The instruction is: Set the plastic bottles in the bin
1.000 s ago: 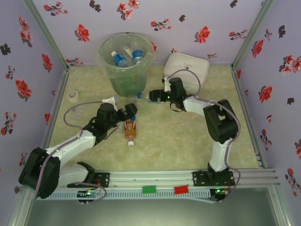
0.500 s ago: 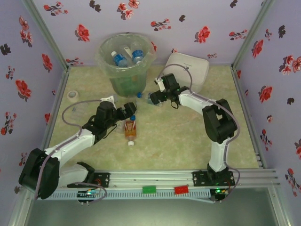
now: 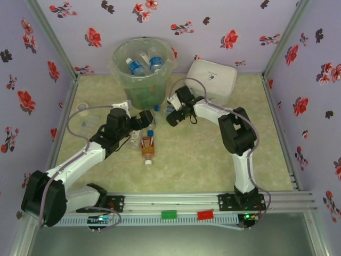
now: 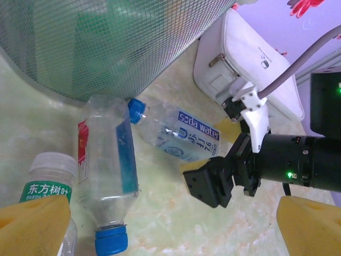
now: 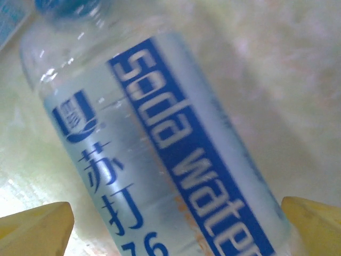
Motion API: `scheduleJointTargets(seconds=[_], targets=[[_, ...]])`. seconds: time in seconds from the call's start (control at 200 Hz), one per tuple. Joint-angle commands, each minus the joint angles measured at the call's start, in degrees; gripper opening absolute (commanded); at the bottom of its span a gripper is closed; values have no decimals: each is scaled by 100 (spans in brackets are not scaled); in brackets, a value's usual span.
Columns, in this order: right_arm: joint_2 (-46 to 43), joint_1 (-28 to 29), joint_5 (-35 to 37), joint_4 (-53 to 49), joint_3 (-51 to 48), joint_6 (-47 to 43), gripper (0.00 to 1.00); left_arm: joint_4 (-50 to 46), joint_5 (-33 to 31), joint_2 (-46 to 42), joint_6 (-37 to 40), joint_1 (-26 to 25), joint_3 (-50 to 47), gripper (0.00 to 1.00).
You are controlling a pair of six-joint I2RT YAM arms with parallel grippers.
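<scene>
The bin [image 3: 143,69], a translucent green bucket, stands at the back left with several plastic bottles [image 3: 144,65] inside. A clear "soda water" bottle [image 5: 160,144] lies on the table by the bin's foot [image 4: 180,133]. My right gripper [image 5: 176,226] is open, its yellow fingertips [image 5: 37,224] on either side of that bottle with gaps showing. My left gripper [image 4: 170,234] is open well above the table, near a clear bottle with a red-and-blue label [image 4: 104,160] and a green-labelled bottle [image 4: 45,186]. An amber bottle [image 3: 147,148] lies near the left gripper [image 3: 144,122].
A white lidded box [image 3: 212,80] sits behind the right arm, close to the bin. A tape roll [image 3: 82,108] lies by the left wall. The right gripper [image 4: 224,178] is close to the right of the left one. Floral walls enclose the table.
My right gripper has swung left and lowered over the soda water bottle by the bin. The left arm has reached slightly farther towards the bin.
</scene>
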Motion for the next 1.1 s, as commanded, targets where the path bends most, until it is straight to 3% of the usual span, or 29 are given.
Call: scheduleJointTargets(seconds=[0.0,0.275,0.41,0.525,0.665,0.92,1.095], targets=[[89,60,-87,-238,158,-155,98,66,-101,-167,-66,21,-248,100],[261,95,-107,-551,513,-240,69,129,-26,-328,-255,23,-458,100],[-145,137,-138,-482,201,-132,54,428,-107,-306,-906,-46,-609,100],[-898,188,2,29,-602,102,49,727,-607,-166,-1722,-272,-718,100],[-1945,187,-106,495,-1493,577,47,1267,-1117,168,-2023,-778,-512,100],[-3645,200,-254,1400,-2906,1525,48,1385,-1320,830,-1934,-1465,686,100],[-4468,201,-679,1941,-3365,2013,48,1911,-1037,1321,-2091,-1647,1134,98]])
